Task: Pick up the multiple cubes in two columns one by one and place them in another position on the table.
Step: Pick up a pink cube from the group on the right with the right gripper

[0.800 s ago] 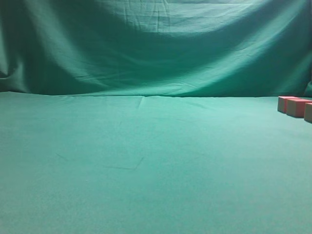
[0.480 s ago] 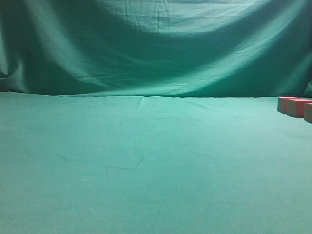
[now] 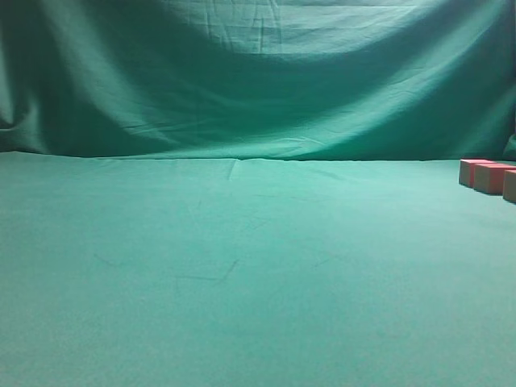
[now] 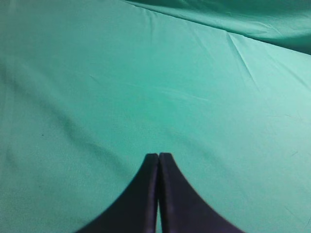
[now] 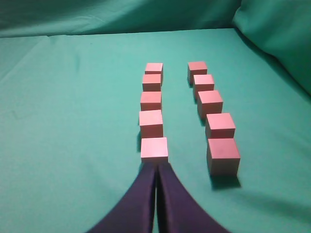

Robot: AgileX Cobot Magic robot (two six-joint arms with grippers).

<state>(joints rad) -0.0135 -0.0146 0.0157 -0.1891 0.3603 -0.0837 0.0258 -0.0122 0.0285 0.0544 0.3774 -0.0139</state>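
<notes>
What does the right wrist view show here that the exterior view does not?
Only the right wrist view shows both columns of cubes, five in each, all resting on the cloth, plus the right end effector, closed just short of the nearest left-column cube. Only the exterior view shows the draped backdrop in full; just three cubes sit at its right edge. Both show the green table.

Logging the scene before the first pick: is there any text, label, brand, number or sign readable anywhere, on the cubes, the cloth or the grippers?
None: no readable text in any view.
The cubes show plain pink faces, unmarked.
The table cloth and the backdrop are bare green.
The left gripper and the right gripper are plain dark, without lettering.
</notes>
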